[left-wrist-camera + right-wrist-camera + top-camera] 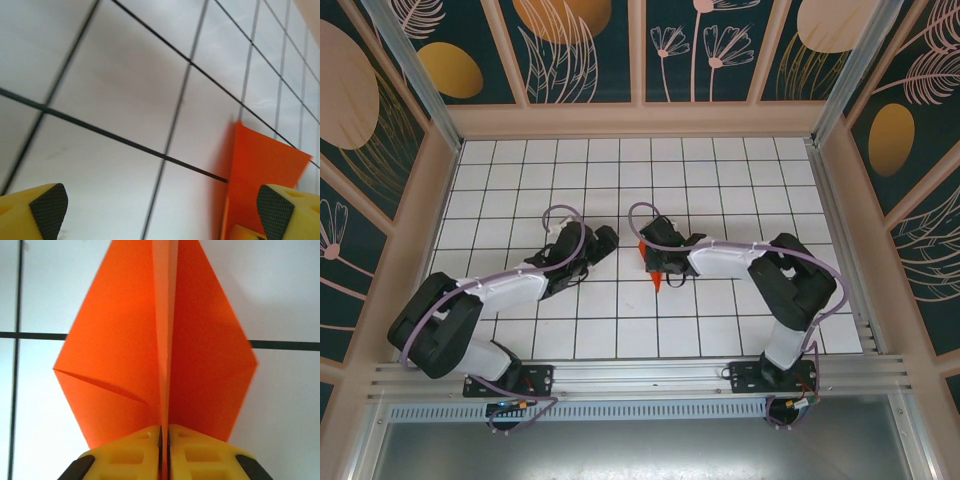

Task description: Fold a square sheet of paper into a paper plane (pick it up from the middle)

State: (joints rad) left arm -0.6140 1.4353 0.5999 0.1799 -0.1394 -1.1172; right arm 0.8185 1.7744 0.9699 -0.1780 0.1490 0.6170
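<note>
The left gripper (160, 212) stands wide apart, with gridded table (125, 90) between and ahead of the jaws. Orange paper (260, 165) rises just beyond one pad (275, 210).

White black-lined grid table (720, 180); paper plane (656, 272) upright, contact unclear

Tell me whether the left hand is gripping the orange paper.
No, the left hand is wide open, its pads far apart, not pressing the orange paper.
</note>
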